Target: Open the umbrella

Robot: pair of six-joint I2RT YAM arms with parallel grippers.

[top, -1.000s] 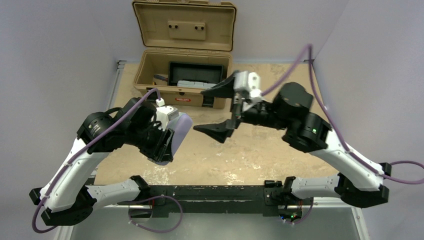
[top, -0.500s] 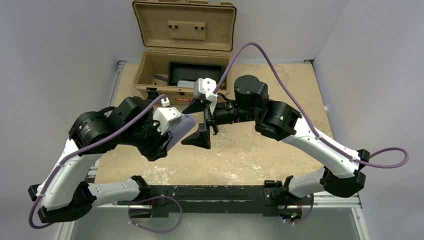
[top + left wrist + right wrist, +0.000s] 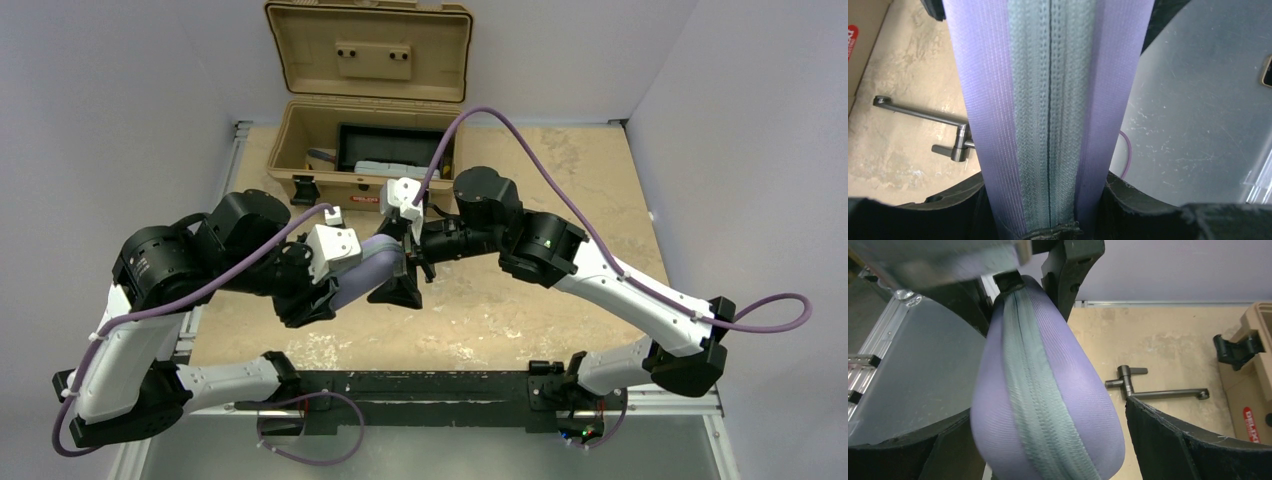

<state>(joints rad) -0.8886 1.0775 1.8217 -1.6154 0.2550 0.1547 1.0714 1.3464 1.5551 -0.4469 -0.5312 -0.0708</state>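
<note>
The umbrella is out of view. My left gripper (image 3: 318, 290) is shut on a lavender-grey zippered hard case (image 3: 365, 268) and holds it above the table, its free end pointing right. In the left wrist view the case (image 3: 1048, 100) runs up between the black fingers (image 3: 1138, 200), with its closed zipper facing the camera. My right gripper (image 3: 400, 262) is open and straddles the case's free end. In the right wrist view the case (image 3: 1048, 405) sits between the wide-apart fingers (image 3: 1178, 440); the right finger stands clear of it.
An open tan toolbox (image 3: 300, 130) stands at the table's back, with a black tray and small items inside; its corner shows in the right wrist view (image 3: 1255, 365). A dark metal faucet lies on the table under the case. The black base rail (image 3: 420, 385) runs along the near edge.
My right arm has swung left and its open jaws now bracket the case's free end. My left arm has risen slightly and tilted the case toward the right gripper.
</note>
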